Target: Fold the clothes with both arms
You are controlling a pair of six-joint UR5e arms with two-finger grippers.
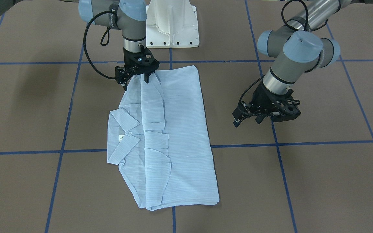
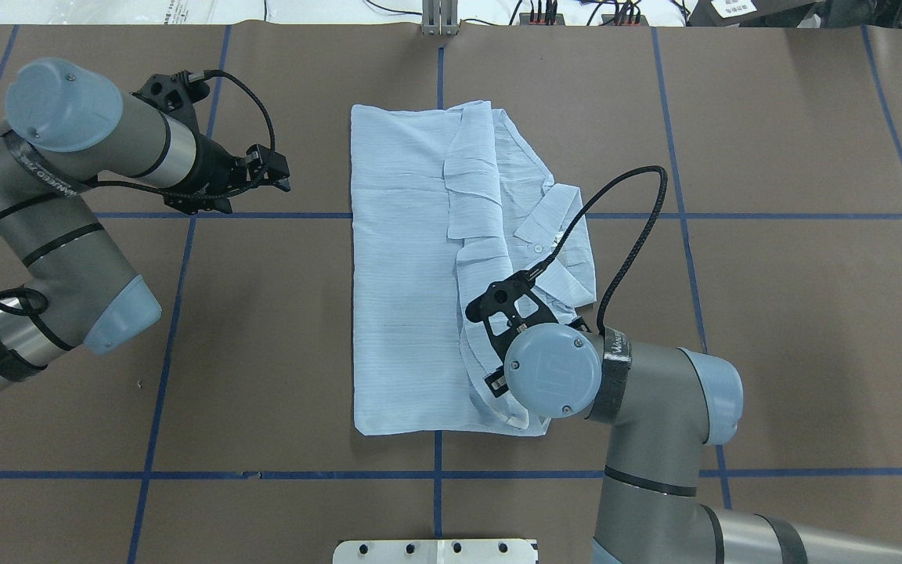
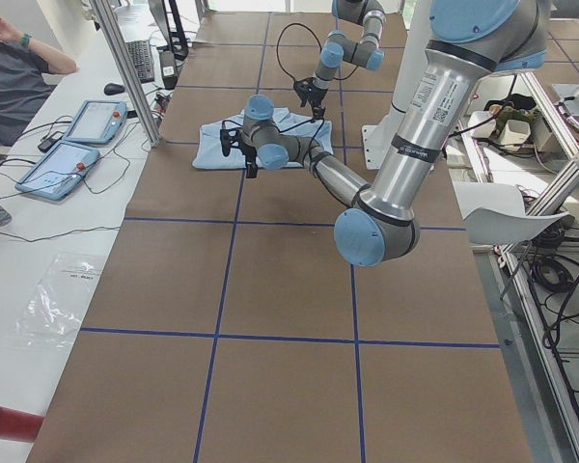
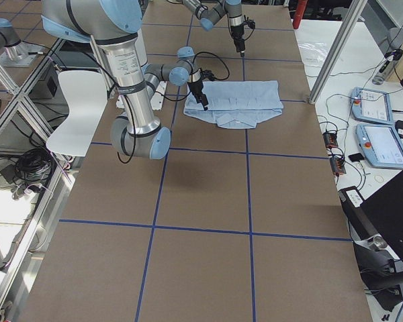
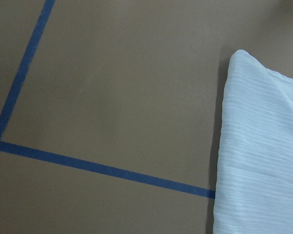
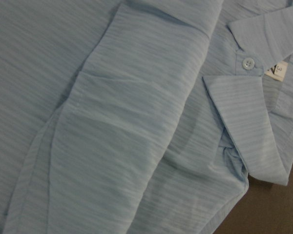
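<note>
The shirt (image 1: 180,136) lies flat in the middle of the brown surface (image 1: 319,181), folded into a long rectangle. Its sleeves are laid in pleated layers along one side and its collar (image 1: 121,136) points out from that same side. A small white button (image 1: 130,133) closes the collar, and the right wrist view shows a size label (image 6: 278,70) just inside it.

The right hand (image 1: 137,81) is over the shirt's corner on the collar side, at the end nearest the white base (image 1: 172,22). Its fingers point down and are spread apart, one on either side of the fabric's edge, gripping nothing. Whether the tips touch the cloth cannot be told.

The left hand (image 1: 247,121) is off the shirt's opposite, plain long edge, well apart from it and above bare surface. Its fingers are spread wide and empty. The left wrist view shows only that plain edge of the shirt and the surface beside it.

Blue tape lines (image 1: 83,151) run under the shirt at its middle and out from both of its long sides
</note>
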